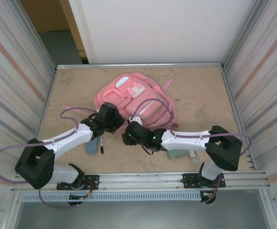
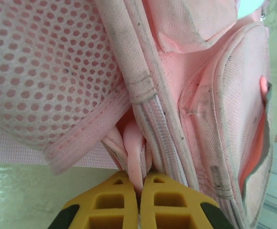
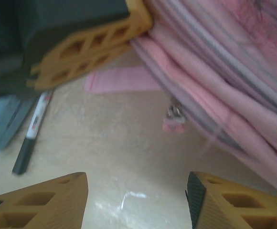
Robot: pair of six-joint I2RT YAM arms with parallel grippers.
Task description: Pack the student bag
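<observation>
The student bag [image 1: 134,98], pink with light patches, lies at the middle back of the table. My left gripper [image 1: 121,125] is at its near edge. In the left wrist view this gripper [image 2: 139,183] is shut on a pale pink tab of the bag [image 2: 57,71], beside a zip seam. My right gripper [image 1: 128,131] sits just in front of the bag's near edge. Its fingers stand open [image 3: 136,195] over bare table, with nothing between them. A pink zip pull [image 3: 175,119] hangs from the bag's edge [image 3: 215,71] just ahead of it.
A black-and-white pen [image 1: 101,145] and a blue-grey object [image 1: 91,146] lie under the left arm. A greenish flat item [image 1: 179,153] lies under the right arm. A loose pink strap [image 3: 122,78] rests on the table. Metal walls close in both sides.
</observation>
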